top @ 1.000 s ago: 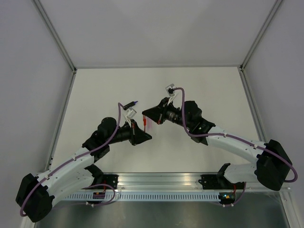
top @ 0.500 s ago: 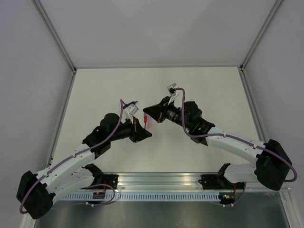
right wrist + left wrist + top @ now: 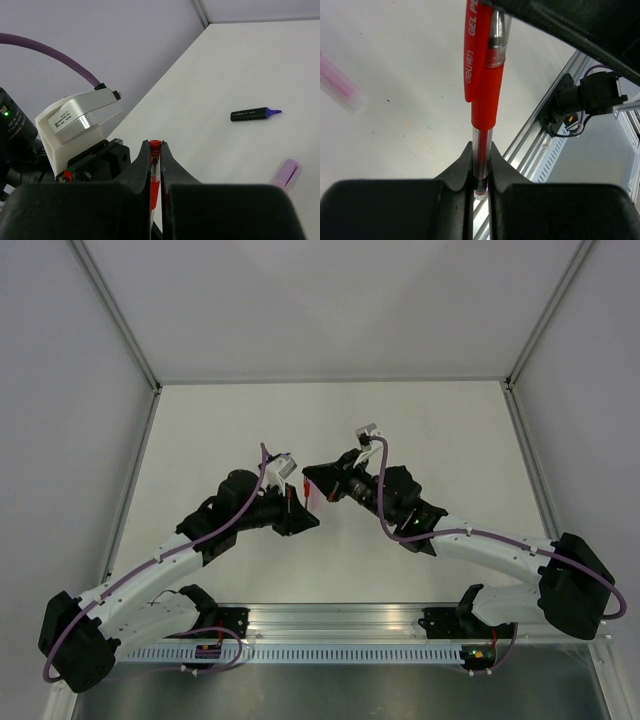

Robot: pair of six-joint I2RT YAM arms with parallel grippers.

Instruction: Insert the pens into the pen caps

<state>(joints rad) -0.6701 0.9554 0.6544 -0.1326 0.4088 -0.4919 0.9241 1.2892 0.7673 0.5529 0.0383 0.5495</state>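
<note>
The red pen [image 3: 480,136] and cap [image 3: 485,75] were held end to end in mid-air, at the centre of the overhead view.
The left gripper [image 3: 480,152] pinched the pen's clear barrel; the right gripper [image 3: 155,151] was clamped on the cap.

Left hand [image 3: 481,155] and right hand [image 3: 155,150] (both clamped tight) nearly meet, fingertips facing.
</note>
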